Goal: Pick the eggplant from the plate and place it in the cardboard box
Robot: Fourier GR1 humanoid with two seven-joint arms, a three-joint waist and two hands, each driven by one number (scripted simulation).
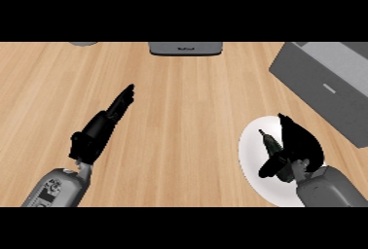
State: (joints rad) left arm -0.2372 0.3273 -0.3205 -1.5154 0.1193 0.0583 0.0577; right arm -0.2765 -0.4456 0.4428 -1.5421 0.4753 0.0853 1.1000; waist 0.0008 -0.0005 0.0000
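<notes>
On the wooden counter (187,107), a white plate (251,146) lies near right, with the right hand (302,143) over it, fingers spread beside the dark eggplant (271,145). The grey box (330,82) sits far right. The left hand (104,124) rests at left, fingers straight.

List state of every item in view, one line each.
eggplant: lying on the plate, right hand over it
plate: flat on the counter, partly covered by the right hand
cardboard box: at the right, inside not visible
left hand: open, fingers straight, holding nothing
right hand: above the plate, grasp unclear
</notes>
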